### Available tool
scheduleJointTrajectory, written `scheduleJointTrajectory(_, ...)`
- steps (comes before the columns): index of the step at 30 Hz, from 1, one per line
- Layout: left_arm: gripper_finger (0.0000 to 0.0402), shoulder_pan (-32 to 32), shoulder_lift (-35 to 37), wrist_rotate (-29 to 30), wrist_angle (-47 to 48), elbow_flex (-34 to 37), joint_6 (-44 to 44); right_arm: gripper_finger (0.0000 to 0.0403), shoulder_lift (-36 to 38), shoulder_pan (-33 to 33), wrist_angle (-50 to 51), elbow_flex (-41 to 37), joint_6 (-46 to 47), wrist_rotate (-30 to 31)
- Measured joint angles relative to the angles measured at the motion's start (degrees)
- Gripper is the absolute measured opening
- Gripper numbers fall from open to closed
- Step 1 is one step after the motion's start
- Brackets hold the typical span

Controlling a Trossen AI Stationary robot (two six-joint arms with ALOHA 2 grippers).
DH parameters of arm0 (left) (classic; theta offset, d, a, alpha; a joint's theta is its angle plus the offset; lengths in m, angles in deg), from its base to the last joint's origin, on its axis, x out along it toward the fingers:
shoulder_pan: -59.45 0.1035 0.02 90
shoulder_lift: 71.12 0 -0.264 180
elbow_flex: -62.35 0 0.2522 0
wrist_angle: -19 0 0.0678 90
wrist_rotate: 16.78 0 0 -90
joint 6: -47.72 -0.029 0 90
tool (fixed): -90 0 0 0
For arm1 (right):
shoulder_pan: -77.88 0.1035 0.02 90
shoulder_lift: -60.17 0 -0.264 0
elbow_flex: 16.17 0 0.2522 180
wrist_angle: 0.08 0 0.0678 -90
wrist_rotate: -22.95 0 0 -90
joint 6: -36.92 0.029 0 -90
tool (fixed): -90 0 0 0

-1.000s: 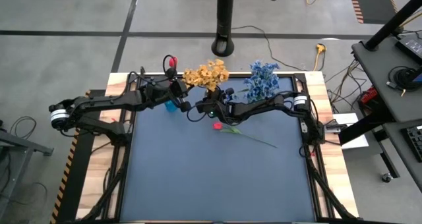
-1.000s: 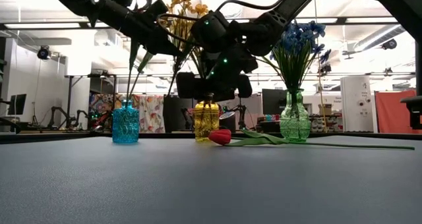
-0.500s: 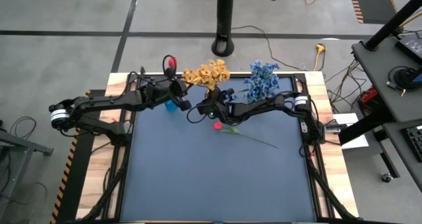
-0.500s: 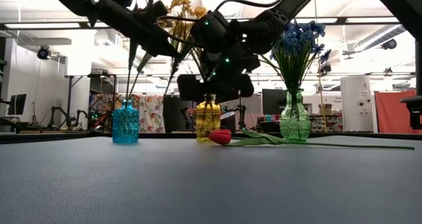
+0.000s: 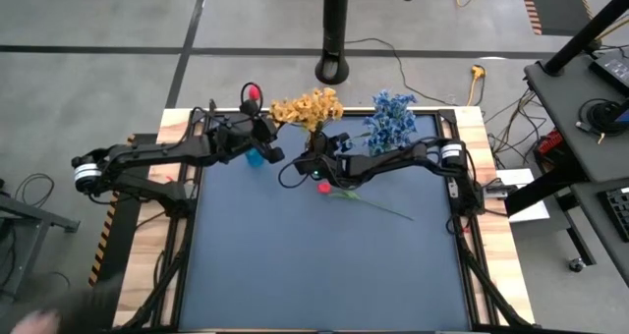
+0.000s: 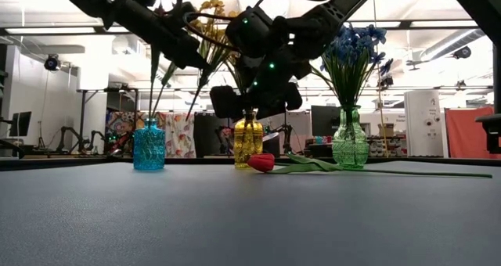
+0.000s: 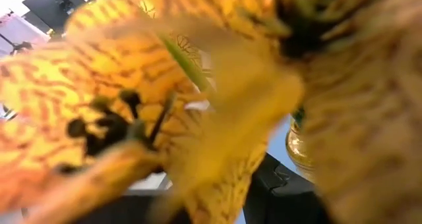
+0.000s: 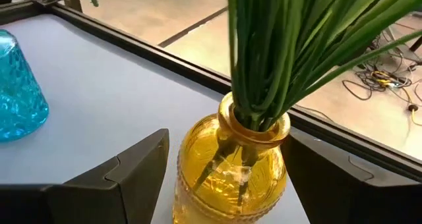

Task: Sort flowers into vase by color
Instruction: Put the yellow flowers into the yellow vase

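Three glass vases stand in a row along the far edge of the dark blue table mat [image 5: 324, 265]: a blue textured glass vase [image 6: 149, 147] on the left, an amber ribbed glass vase [image 6: 248, 143] in the middle, and a green clear glass vase [image 6: 350, 141] on the right. The green vase holds the blue clustered blossoms [image 5: 391, 118]; the amber vase holds the yellow clustered blossoms [image 5: 308, 109] on a dense bundle of green stems [image 8: 277, 59]. One red tulip-like bud [image 6: 262, 162] lies flat on the mat just in front of the amber vase, its long thin green stem [image 5: 378, 207] running toward the right side of the mat. The right gripper [image 8: 224, 178] hangs above the mat with its fingers spread wide, one to each side of the amber vase's body, gripping nothing. The left gripper [image 5: 263, 136] hovers over the blue vase at the far edge; a red bud [image 5: 252, 91] shows just beyond it, but whether its fingers are closed on a stem cannot be told, since yellow petals fill the left wrist view. The near and central areas of the mat offer open room; the far edge is crowded by vases, blossoms and both arms.
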Motion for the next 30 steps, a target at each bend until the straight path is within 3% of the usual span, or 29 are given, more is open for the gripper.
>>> scheduleJointTrajectory(30,0.0002,-4.16,9.37,0.11,4.44,0.00,1.07,0.0293,2.45,5.61,7.61,0.00,-0.45,-0.03)
